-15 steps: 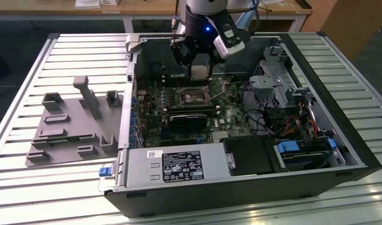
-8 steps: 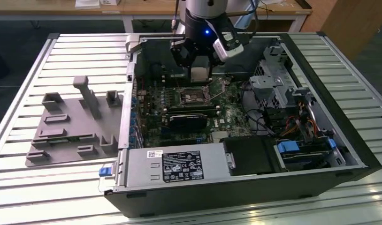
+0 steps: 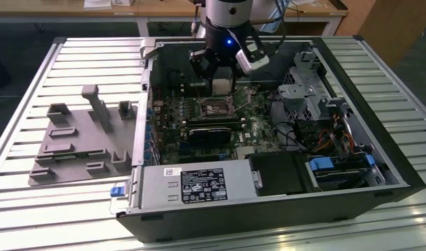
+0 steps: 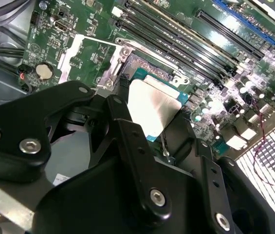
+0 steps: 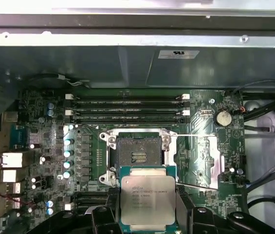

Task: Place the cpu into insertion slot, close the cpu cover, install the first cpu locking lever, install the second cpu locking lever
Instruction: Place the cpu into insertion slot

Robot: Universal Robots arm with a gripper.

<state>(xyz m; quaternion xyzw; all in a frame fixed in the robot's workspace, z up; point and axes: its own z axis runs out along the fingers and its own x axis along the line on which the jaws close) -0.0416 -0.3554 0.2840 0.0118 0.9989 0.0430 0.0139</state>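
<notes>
My gripper (image 5: 148, 217) is shut on the cpu (image 5: 148, 200), a flat square chip with a silvery top, one black finger (image 5: 110, 212) on each side of it. The chip hangs just off one edge of the insertion slot (image 5: 137, 156), a dark square socket with a metal rim that lies bare. The cpu cover (image 5: 215, 163), a thin silvery frame, is swung open beside the socket. In the second wrist view the cpu (image 4: 152, 107) hovers over the insertion slot (image 4: 144, 70) with the cpu cover (image 4: 110, 68) laid back. In the exterior view the gripper (image 3: 220, 83) stands inside the case above the insertion slot (image 3: 216, 108).
Long memory slots (image 5: 127, 109) run beside the socket. A black card (image 3: 209, 133) and the power supply (image 3: 192, 185) lie nearer the case front. The drive cage (image 3: 311, 99) and cables fill the exterior view's right. A grey fixture (image 3: 80, 141) sits on the slatted table.
</notes>
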